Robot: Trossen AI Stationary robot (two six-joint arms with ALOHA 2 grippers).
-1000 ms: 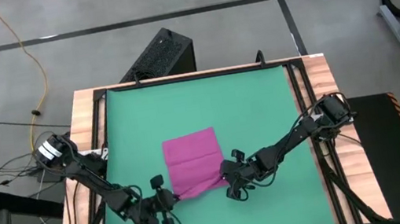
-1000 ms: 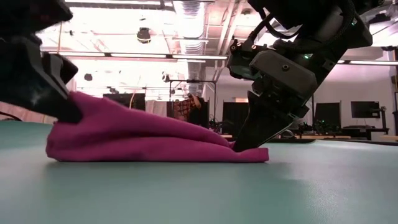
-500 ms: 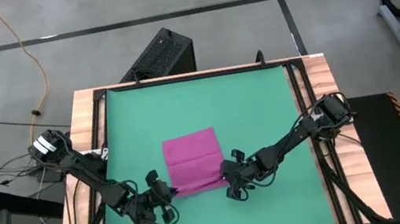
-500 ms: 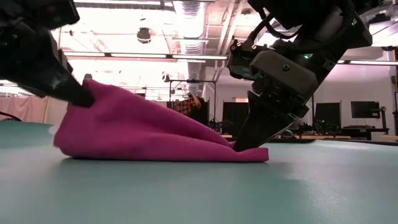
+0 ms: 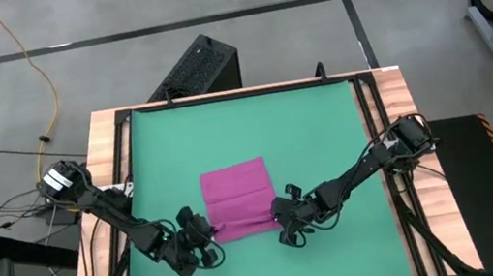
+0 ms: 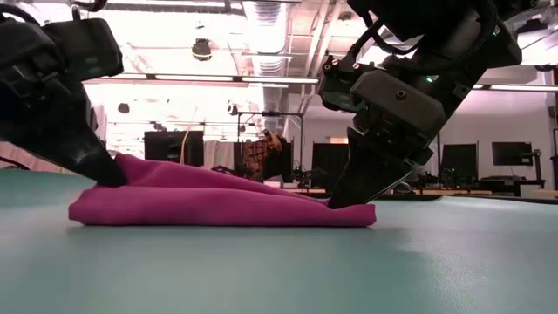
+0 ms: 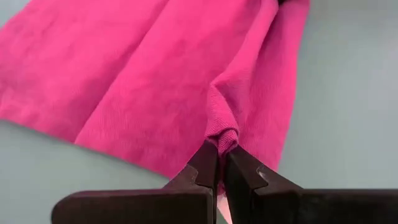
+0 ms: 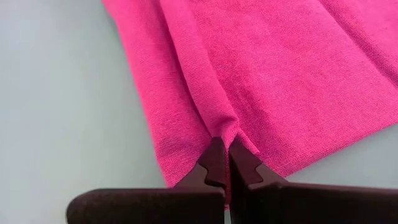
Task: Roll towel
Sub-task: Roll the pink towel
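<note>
My left gripper [image 7: 221, 163] is clenched on a small pinch of the towel [image 5: 238, 201], the cloth bunching into a ridge right at its fingertips [image 7: 205, 160] in the left wrist view. From overhead that left gripper [image 5: 205, 243] sits at the towel's near left corner, well in from the near edge of the green mat [image 5: 314, 128]. My right gripper [image 8: 226, 158] is likewise clamped on the towel, with a fold of fabric rising out of the closed tips, and from above the right gripper [image 5: 282, 223] meets the towel's near right corner. In the low view the right gripper [image 6: 346, 196] presses down where the cloth's edge meets the mat [image 6: 279, 262], while the left gripper [image 6: 106, 171] holds its corner slightly raised, so the towel [image 6: 218, 202] lies as a low, folded hump between the two. The towel is magenta-pink and roughly rectangular, lying near the middle of the mat, about midway between the left and right edges, with its far portion flat. The mat covers a wooden bench [image 5: 108, 139] with dark rails along its sides. Beyond the far edge a black box [image 5: 197, 67] stands on the floor, and a yellow cable [image 5: 31, 72] trails off past the left side.
</note>
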